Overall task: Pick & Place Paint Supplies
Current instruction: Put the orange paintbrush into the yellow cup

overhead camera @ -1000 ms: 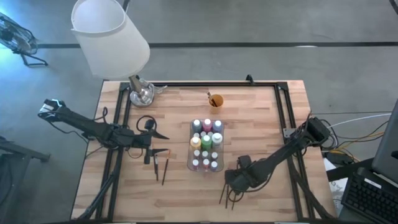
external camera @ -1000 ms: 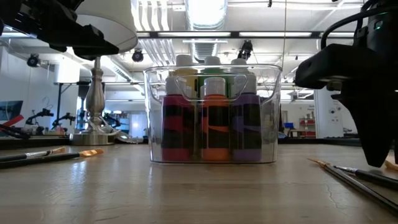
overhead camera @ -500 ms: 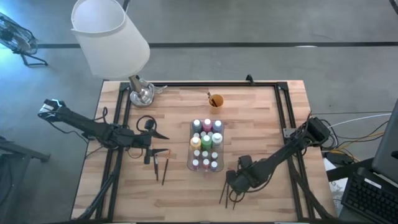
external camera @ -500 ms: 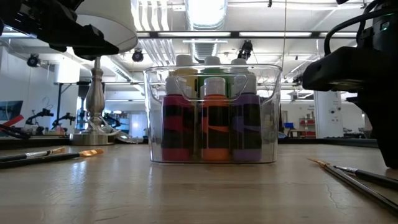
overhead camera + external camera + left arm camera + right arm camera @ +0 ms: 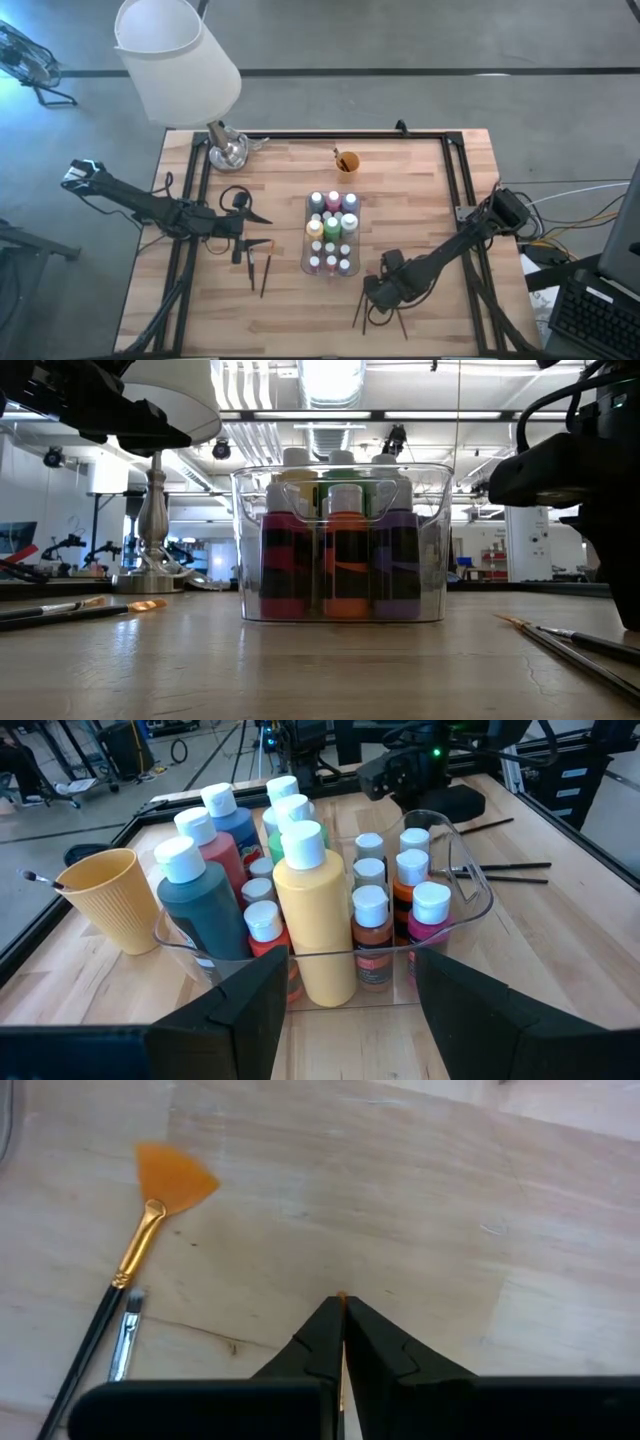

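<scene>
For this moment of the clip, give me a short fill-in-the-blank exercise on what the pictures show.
1. The paint bottles stand inside a clear plastic ____.
2. The right gripper has its fingers ____ on a thin brush.
3. The brush lying on the wood with a gold collar has ____ bristles spread like a fan.
4. The left gripper has its fingers ____, holding nothing.

Missing words: tray; shut; orange; open

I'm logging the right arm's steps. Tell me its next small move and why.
Probably lift straight up: the right gripper looks shut on a thin paintbrush with an orange tip, low over the wooden table.
</scene>
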